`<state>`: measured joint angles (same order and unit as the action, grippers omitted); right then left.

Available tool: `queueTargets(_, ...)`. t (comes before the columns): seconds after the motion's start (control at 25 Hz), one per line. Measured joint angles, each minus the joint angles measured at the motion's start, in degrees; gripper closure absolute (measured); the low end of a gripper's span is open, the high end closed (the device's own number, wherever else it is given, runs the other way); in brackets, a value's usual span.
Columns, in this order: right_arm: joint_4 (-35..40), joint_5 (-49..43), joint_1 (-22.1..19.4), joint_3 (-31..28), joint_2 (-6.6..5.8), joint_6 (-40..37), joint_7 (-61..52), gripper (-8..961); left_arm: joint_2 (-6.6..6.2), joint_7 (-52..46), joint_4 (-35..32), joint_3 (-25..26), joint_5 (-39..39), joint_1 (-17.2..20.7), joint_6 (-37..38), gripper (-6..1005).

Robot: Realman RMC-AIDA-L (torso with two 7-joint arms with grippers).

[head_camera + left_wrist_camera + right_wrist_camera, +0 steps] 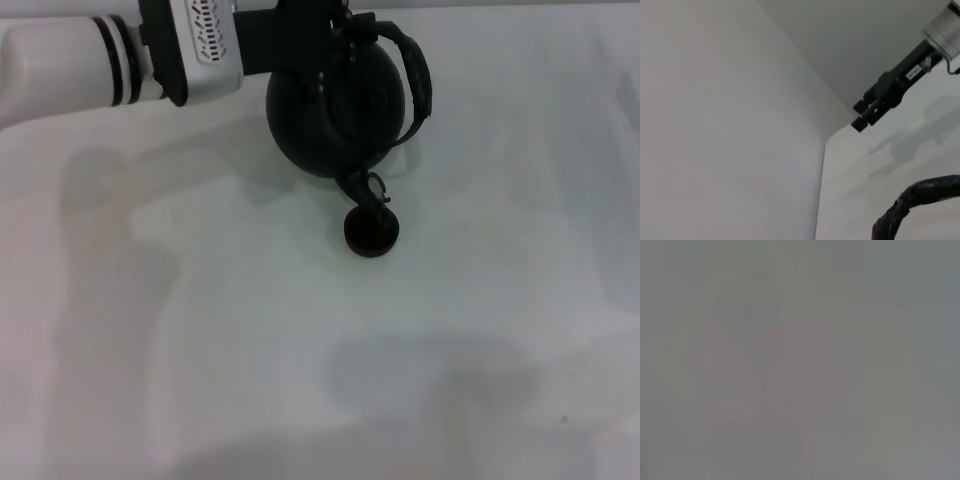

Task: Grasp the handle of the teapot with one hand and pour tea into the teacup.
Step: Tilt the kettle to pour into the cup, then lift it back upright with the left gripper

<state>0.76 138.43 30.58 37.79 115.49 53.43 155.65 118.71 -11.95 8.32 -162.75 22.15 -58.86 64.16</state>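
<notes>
White table (480,330) fills the head view, bare surface with soft shadows across the near half. Left arm (90,60) comes in from the upper left corner, white link with black bands, ending in a black wrist block. Left gripper (335,40) sits at the top of the teapot (330,120), on the handle (415,85); the pot hangs tilted, lid end away from the camera, spout (362,185) pointing down toward the near side. Fingers merge with the black pot and hoop, so can't tell exactly how they sit, but the pot is off level and carried there, so they're clamped on the handle. Teacup (371,231) stands on the table directly under the spout tip, near centre of the head view, just below and nearly touching it. Left wrist view shows a curved piece of the handle (920,200) at the edge, plus the right gripper (866,114) farther off, hanging above the table with its fingers wide open, nothing between them. Right wrist view is a flat grey blank, nothing readable.
</notes>
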Motion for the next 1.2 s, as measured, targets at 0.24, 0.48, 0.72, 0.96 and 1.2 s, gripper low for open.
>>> queueTargets(0.24, 0.1, 0.0, 0.0, 0.0, 0.0, -0.3, 0.0, 119, 0.0, 0.0, 0.0, 0.0, 1.2, 1.0, 0.9, 899)
queueTargets(0.48, 0.1, 0.0, 0.0, 0.0, 0.0, -0.3, 0.0, 119, -0.03, 0.0, 0.0, 0.2, 1.5, 2.2, 1.6, 898)
queueTargets(0.72, 0.1, 0.0, 0.0, 0.0, 0.0, -0.7, 0.0, 119, -0.17, 0.0, 0.4, 0.0, 6.4, 4.3, 5.2, 898)
queueTargets(0.96, 0.1, -0.2, 0.0, 0.0, 0.08, -0.7, 0.0, 119, -0.13, 0.0, 1.0, 0.0, 8.0, 5.7, 7.2, 898)
queueTargets(1.2, 0.1, -0.3, 0.0, 0.0, 0.17, -0.7, 0.0, 119, 0.06, 0.1, 0.4, 0.0, 13.2, 8.2, 10.1, 898)
